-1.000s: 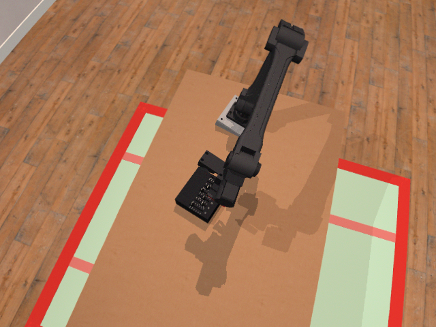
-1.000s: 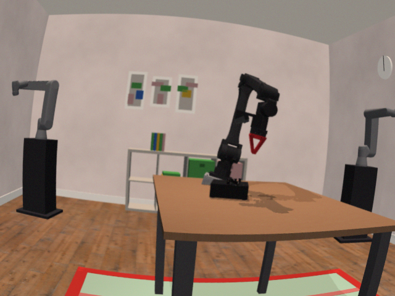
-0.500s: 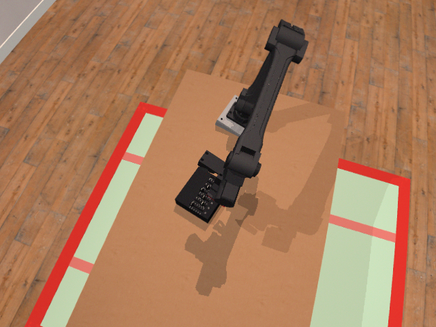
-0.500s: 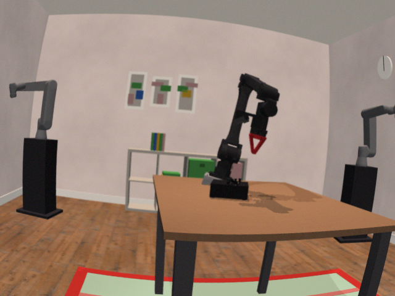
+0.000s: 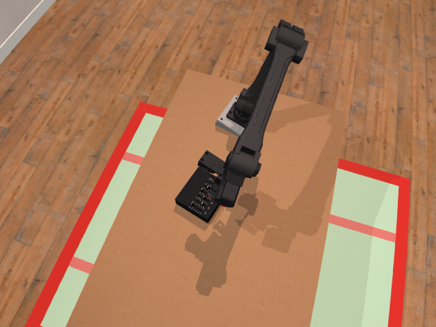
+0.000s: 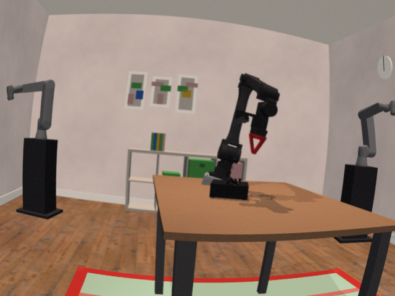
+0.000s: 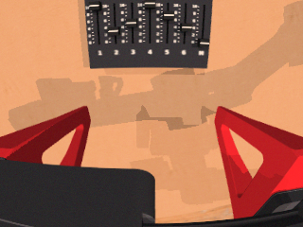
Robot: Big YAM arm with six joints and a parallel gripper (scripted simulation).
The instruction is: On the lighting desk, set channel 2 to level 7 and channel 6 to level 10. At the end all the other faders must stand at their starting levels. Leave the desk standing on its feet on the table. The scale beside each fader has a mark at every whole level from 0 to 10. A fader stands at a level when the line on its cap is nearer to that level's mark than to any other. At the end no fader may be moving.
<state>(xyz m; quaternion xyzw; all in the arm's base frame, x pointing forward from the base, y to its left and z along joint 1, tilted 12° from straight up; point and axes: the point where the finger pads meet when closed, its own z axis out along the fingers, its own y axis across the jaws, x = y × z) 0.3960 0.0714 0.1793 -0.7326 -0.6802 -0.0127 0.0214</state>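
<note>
The black lighting desk [image 5: 190, 193] [image 6: 228, 191] stands flat on the wooden table [image 5: 158, 263] [image 6: 207, 219] [image 7: 38, 38]. In the wrist view it lies at the top, with several faders side by side. The leftmost cap [image 7: 95, 7] and the fourth cap [image 7: 150, 4] stand high on their scales. The rightmost cap [image 7: 204, 43] stands lowest, and the others sit between. The channel numbers are large enough to read. My gripper [image 6: 256, 145] [image 7: 152, 113] has red fingers, is open and empty, and hangs well above the table on the near side of the desk. The arm hides it in the top view.
The arm's grey base plate [image 5: 227, 119] sits on the table behind the desk. A white shelf [image 6: 140, 165] stands behind the table. Two grey arms on black pedestals [image 6: 38, 172] [image 6: 360, 184] stand at the room's sides. A red-bordered green mat [image 5: 105, 197] lies under the table.
</note>
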